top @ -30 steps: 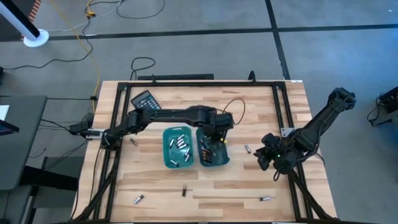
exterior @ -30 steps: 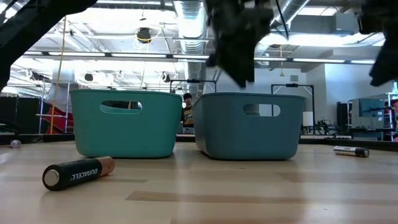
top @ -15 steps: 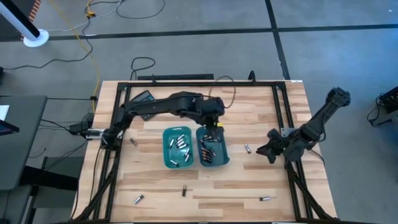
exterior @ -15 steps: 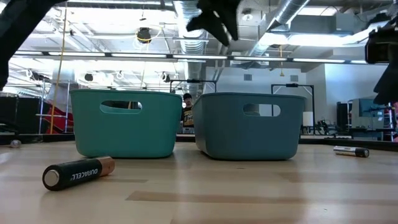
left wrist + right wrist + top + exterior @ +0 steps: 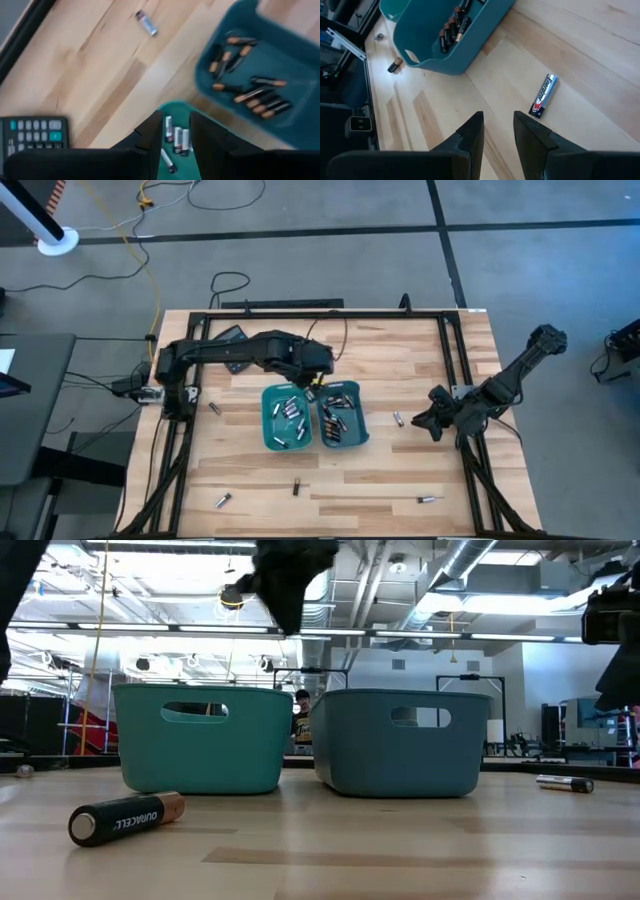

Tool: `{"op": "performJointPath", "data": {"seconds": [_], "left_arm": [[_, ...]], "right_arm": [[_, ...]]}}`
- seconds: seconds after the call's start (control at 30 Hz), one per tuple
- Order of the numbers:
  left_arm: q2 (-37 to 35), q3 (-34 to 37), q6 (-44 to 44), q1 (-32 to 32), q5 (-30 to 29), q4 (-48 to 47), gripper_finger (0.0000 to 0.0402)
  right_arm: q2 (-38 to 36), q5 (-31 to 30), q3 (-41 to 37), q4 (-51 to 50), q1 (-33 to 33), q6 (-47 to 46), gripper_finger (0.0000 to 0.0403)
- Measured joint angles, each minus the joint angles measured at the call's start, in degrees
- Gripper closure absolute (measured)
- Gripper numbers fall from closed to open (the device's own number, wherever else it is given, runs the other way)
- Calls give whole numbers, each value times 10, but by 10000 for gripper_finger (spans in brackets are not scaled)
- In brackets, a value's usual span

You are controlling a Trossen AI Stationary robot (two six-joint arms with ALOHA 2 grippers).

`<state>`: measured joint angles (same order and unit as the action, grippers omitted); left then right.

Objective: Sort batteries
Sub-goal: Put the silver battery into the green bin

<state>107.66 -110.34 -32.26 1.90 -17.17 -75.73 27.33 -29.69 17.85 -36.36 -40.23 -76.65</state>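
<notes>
Two teal bins stand side by side mid-table. The left bin (image 5: 287, 417) holds silvery batteries (image 5: 176, 140). The right bin (image 5: 341, 415) holds dark batteries with copper ends (image 5: 250, 92). My left gripper (image 5: 176, 131) hangs open above the left bin's far edge (image 5: 310, 383), with nothing between its fingers. My right gripper (image 5: 498, 131) is open and low near the table's right edge (image 5: 432, 421). A silver and blue battery (image 5: 543, 95) lies on the wood just ahead of it. Other loose batteries (image 5: 296, 487) lie on the table.
A black calculator (image 5: 30, 132) lies at the far left, partly under my left arm (image 5: 232, 335). Single batteries lie at the left (image 5: 214, 408), near left (image 5: 224, 500), near right (image 5: 430, 499) and right of the bins (image 5: 397, 419). A dark battery (image 5: 125, 817) lies before the bins.
My left gripper has risen from over the right bin and swung toward the table's left and far edges, and now hangs over the left bin's far rim. My right gripper has sunk a little near the right edge, then kept still.
</notes>
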Motion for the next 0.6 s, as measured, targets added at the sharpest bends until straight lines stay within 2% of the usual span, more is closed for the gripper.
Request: {"op": "performJointPath", "data": {"seconds": [0.2,0.37,0.47,0.6], "left_arm": [[-124,206,-27,31,2,113,314],[-228,370,-52,81,-8,305,314],[-249,416,-54,120,29,385,314],[-235,422,-12,164,108,436,305]], "right_arm": [[0,0,0,-1,14,1,281],[0,0,0,0,43,1,281],[0,0,0,0,67,-2,281],[0,0,0,0,102,-2,281]]}}
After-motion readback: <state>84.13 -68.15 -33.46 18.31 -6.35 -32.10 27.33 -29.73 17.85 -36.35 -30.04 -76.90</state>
